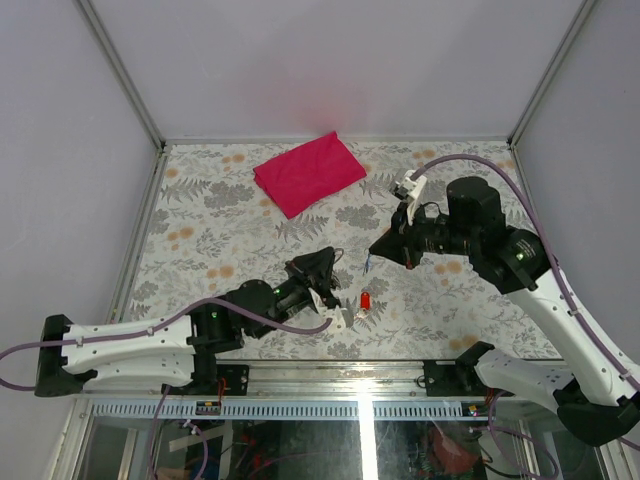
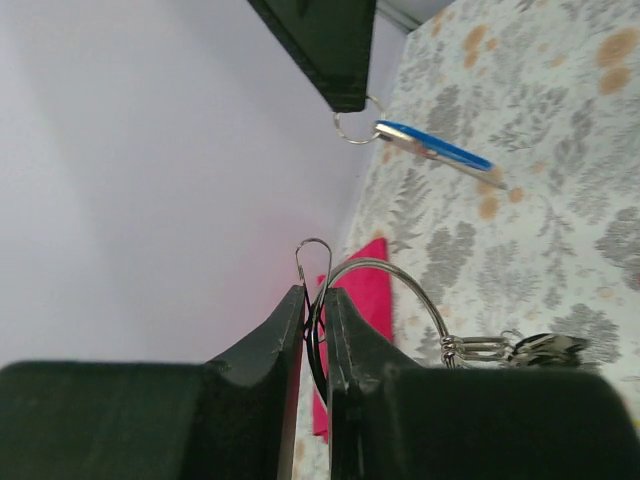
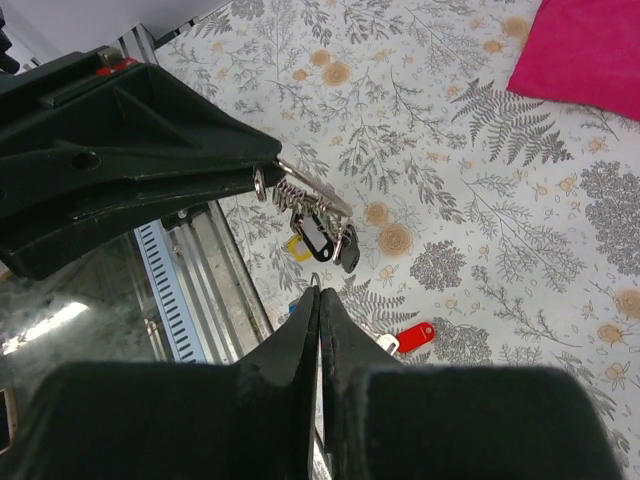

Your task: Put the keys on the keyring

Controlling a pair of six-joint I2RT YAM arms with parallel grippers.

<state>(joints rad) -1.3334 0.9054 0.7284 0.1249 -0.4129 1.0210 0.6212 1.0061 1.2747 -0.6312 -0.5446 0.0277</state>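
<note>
1. Working outward from my side: the left hand [image 2: 315, 296] is clenched on the wire of the keyring [image 3: 305, 205] and holds it off the table [image 1: 215, 235]. Its black-headed keys [image 3: 318, 240] and pale tag dangle below.
2. Just beyond it, the red key [image 3: 412, 337] lies loose on the table, not yet threaded.
3. Farther out, the right hand [image 3: 318, 300] is pinched fully shut. The left wrist view shows it grasping the small split ring [image 2: 350, 128] from which the blue key [image 2: 435, 148] hangs in the air, apart from the keyring.
4. I judge the step in hand to be feeding that small ring onto the big one. I can't make out where the keyring's wire end sits, so I'd find it first. Then I'd hold the left hand rigid, bring the small ring square to that end and slide it slowly round the coil. A skewed approach would likely just push the keyring aside.
5. Farthest back, the magenta cloth [image 1: 308, 172] lies flat, well apart from both hands.
</note>
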